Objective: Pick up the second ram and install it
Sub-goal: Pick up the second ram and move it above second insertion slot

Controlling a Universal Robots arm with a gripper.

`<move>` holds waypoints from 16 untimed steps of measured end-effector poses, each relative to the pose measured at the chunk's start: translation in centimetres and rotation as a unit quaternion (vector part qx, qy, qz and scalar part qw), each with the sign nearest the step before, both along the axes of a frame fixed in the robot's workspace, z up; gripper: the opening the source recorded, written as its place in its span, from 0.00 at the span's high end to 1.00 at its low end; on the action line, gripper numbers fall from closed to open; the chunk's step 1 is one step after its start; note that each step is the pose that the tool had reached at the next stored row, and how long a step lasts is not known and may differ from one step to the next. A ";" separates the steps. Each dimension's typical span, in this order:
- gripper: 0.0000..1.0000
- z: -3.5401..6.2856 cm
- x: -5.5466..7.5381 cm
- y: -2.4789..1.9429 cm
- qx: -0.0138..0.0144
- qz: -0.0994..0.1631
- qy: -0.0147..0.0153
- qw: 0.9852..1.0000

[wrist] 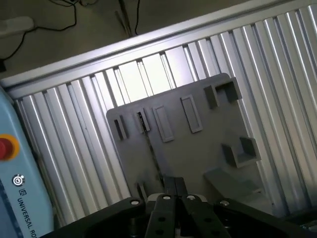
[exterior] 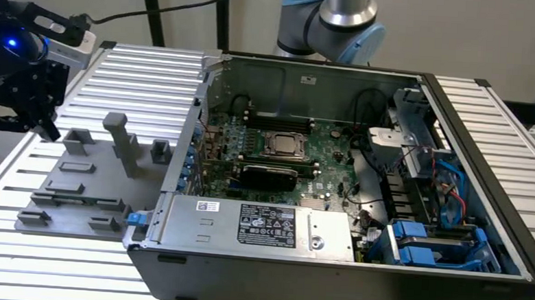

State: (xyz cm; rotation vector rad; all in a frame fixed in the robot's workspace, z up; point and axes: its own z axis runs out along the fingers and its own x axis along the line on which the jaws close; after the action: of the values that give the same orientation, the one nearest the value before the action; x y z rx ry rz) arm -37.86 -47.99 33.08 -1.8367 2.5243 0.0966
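Observation:
My gripper hangs at the exterior view's left, above the corner of the grey fixture plate. In the wrist view its two black fingers stand pressed together, shut, with nothing visible between them. On the fixture plate below, a thin dark strip runs edge-on between two small slotted blocks. I cannot tell whether this strip is the second ram. Inside the open computer case lies the green motherboard, with a long dark module seated below the processor socket.
Upright grey fixture posts stand close to my gripper. The ribbed aluminium table surrounds fixture and case. The case's left wall rises between the fixture and the motherboard. A power supply and blue drive bays fill the case front.

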 end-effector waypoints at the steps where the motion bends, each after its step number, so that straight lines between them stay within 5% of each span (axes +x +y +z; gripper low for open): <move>1: 0.89 -0.06 0.0 0.00 0.000 0.008 -0.001 1.000; 11: 0.89 -0.74 0.0 0.00 0.001 0.089 -0.013 0.996; 16: 0.89 -1.13 0.0 0.00 0.002 0.100 -0.016 0.995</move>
State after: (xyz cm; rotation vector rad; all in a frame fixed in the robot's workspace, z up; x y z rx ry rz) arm -37.86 -47.99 31.95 -2.0670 2.3112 0.0757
